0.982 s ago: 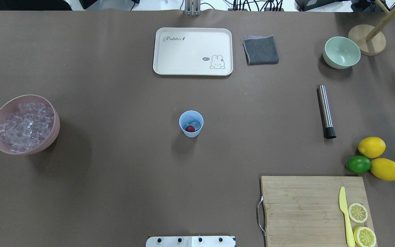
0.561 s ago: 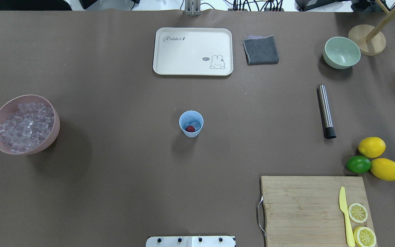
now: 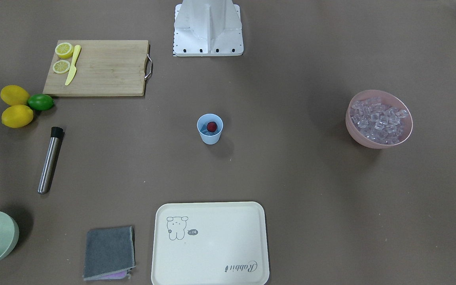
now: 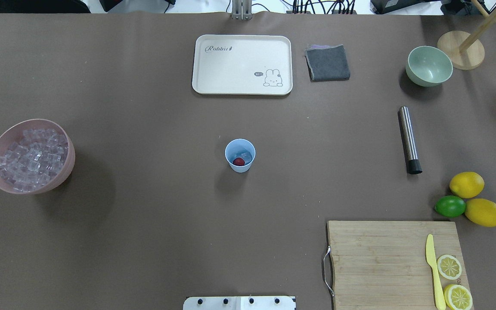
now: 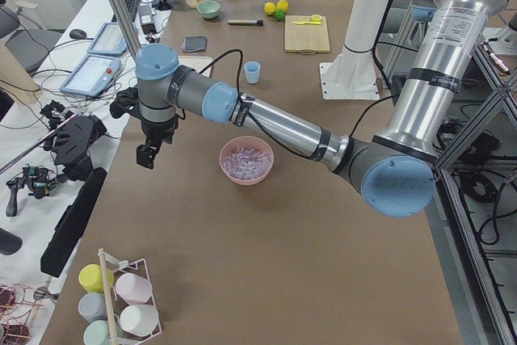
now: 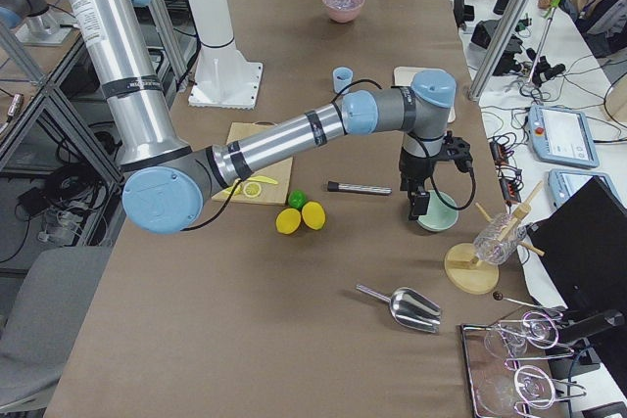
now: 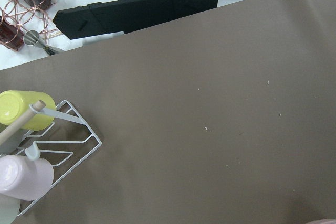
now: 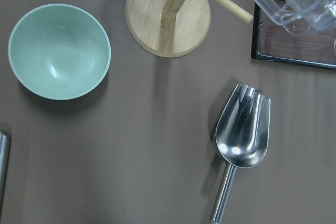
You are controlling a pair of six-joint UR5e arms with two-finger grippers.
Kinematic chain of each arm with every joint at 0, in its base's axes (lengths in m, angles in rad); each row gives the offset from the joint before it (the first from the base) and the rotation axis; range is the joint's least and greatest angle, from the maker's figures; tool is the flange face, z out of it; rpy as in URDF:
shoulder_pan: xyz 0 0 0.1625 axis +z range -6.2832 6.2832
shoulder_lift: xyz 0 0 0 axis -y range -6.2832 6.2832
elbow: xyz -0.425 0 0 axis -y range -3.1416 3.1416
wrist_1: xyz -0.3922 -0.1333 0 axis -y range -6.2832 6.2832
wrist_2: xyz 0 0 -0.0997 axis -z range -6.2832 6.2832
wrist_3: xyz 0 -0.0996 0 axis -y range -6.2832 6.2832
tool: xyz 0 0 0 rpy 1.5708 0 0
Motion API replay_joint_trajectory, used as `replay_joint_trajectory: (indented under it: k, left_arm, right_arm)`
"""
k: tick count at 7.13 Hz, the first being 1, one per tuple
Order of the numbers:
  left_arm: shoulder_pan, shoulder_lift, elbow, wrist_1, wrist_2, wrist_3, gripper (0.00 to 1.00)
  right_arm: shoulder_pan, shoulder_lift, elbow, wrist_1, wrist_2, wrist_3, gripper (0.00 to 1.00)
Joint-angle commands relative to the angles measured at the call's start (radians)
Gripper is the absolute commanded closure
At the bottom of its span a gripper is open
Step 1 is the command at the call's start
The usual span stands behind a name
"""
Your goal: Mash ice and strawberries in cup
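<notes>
The light-blue cup (image 4: pixel 240 165) stands upright mid-table, holding a red strawberry (image 4: pixel 239 161) and a clear piece of ice (image 4: pixel 245 154); the strawberry (image 3: pixel 211 126) also shows in the front view. More ice (image 4: pixel 30 157) fills a pink bowl (image 4: pixel 71 160) at the table's left. My left gripper (image 5: pixel 145 157) hangs beyond that bowl near the table's left end, far from the cup; it is open. My right gripper (image 6: pixel 419 207) hovers over the pale green bowl (image 6: pixel 437 217) at the far right; it is open too.
A steel muddler (image 4: pixel 409 139) lies right of the cup. A cream tray (image 4: pixel 242 88), grey cloth (image 4: pixel 327 63), cutting board (image 4: pixel 377 258) with knife and lemon slices, two lemons and a lime (image 4: pixel 450 206) are around. A metal scoop (image 8: pixel 241 129) and wooden stand (image 8: pixel 169 17) lie at the right end.
</notes>
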Motion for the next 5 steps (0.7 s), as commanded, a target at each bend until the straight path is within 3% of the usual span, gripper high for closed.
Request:
replay_joint_trajectory:
  k: [1, 5]
  left_arm:
    - [-0.015, -0.011, 0.098, -0.039, -0.002, 0.02, 0.03]
    - [0.017, 0.042, 0.167, -0.22, 0.007, 0.014, 0.03]
  right_arm:
    - [-0.045, -0.013, -0.033, 0.027, -0.001, 0.008, 0.0]
    - [0.002, -0.097, -0.058, 0.127, 0.03, -0.001, 0.0]
